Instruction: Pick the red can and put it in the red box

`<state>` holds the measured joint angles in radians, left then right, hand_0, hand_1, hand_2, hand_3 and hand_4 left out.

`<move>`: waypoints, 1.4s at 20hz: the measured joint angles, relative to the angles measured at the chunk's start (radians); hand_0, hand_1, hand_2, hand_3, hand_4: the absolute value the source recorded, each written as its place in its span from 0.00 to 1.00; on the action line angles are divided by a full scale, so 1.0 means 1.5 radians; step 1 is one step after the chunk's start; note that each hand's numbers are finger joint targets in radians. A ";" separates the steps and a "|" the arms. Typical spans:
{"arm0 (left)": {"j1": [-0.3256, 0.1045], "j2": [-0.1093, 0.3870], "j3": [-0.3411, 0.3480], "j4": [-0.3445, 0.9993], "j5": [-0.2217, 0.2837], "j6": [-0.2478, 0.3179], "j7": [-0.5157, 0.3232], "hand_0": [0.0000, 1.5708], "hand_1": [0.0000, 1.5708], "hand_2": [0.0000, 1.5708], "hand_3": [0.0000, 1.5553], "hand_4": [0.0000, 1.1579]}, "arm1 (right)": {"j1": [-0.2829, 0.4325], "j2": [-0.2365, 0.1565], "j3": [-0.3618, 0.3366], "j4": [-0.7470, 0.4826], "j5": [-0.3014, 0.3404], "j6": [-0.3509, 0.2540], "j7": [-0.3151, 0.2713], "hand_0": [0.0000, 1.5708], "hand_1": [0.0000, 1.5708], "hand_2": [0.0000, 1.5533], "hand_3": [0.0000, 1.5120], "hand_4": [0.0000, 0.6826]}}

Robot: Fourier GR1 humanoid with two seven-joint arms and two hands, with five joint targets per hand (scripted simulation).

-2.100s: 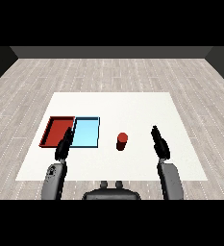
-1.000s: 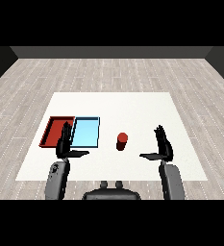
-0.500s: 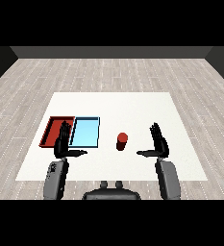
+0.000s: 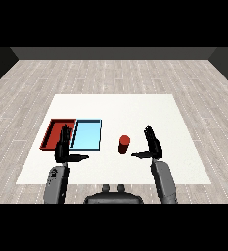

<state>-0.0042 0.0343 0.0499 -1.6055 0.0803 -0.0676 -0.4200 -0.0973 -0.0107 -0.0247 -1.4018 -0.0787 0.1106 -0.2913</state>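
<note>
While one red can (image 4: 124, 143) stands, two trays, two hands open.

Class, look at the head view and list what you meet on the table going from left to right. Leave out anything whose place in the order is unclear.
Red tray → light blue tray → red can → right robot hand. The left robot hand overlaps the red tray's near edge, so it is left out of the order.
</note>
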 measured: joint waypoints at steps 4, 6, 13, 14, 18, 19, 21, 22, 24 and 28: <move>0.002 0.004 0.004 -0.011 0.004 -0.001 0.007 0.00 0.00 0.00 0.00 0.00 | -0.023 0.004 0.023 0.044 -0.011 -0.019 -0.011 0.00 0.00 0.00 0.00 0.00; 0.006 -0.005 -0.007 -0.012 -0.004 0.005 0.001 0.00 0.00 0.00 0.00 0.00 | -0.032 0.005 0.035 0.065 -0.020 -0.027 -0.021 0.00 0.00 0.00 0.00 0.00; -0.021 0.000 0.010 0.016 0.012 0.004 0.003 0.00 0.00 0.00 0.00 0.00 | -0.064 0.007 0.075 0.162 -0.063 -0.050 -0.070 0.00 0.00 0.00 0.00 0.00; -0.015 -0.003 0.005 0.010 0.008 0.007 0.004 0.00 0.00 0.00 0.00 0.00 | -0.066 0.007 0.088 0.166 -0.073 -0.058 -0.072 0.00 0.00 0.00 0.00 0.00; -0.020 -0.001 0.002 0.002 0.009 0.008 0.015 0.00 0.00 0.00 0.00 0.00 | -0.087 0.007 0.103 0.207 -0.084 -0.070 -0.085 0.00 0.00 0.00 0.00 0.00; -0.019 -0.001 0.004 0.011 0.007 0.008 0.005 0.00 0.00 0.00 0.00 0.00 | -0.092 0.007 0.097 0.214 -0.087 -0.063 -0.085 0.00 0.00 0.00 0.00 0.00; -0.008 -0.001 0.000 0.001 0.008 0.005 0.005 0.00 0.00 0.00 0.00 0.00 | -0.100 0.007 0.093 0.250 -0.090 -0.051 -0.114 0.00 0.00 0.00 0.00 0.00; -0.013 -0.002 0.000 0.006 0.005 0.008 0.004 0.00 0.00 0.00 0.00 0.00 | -0.114 0.007 0.092 0.271 -0.094 -0.051 -0.119 0.00 0.00 0.00 0.00 0.00; -0.006 0.003 0.003 -0.014 0.009 0.008 0.018 0.00 0.00 0.00 0.00 0.00 | -0.106 0.007 0.109 0.257 -0.105 -0.061 -0.108 0.00 0.00 0.00 0.00 0.00; 0.004 0.001 -0.002 -0.026 0.008 0.008 0.021 0.00 0.00 0.00 0.00 0.00 | -0.116 0.007 0.118 0.279 -0.119 -0.064 -0.117 0.00 0.00 0.00 0.00 0.00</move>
<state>0.0011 0.0364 0.0476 -1.6446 0.0918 -0.0554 -0.3888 -0.2712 0.0000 0.1524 -0.9839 -0.2577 0.0149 -0.4676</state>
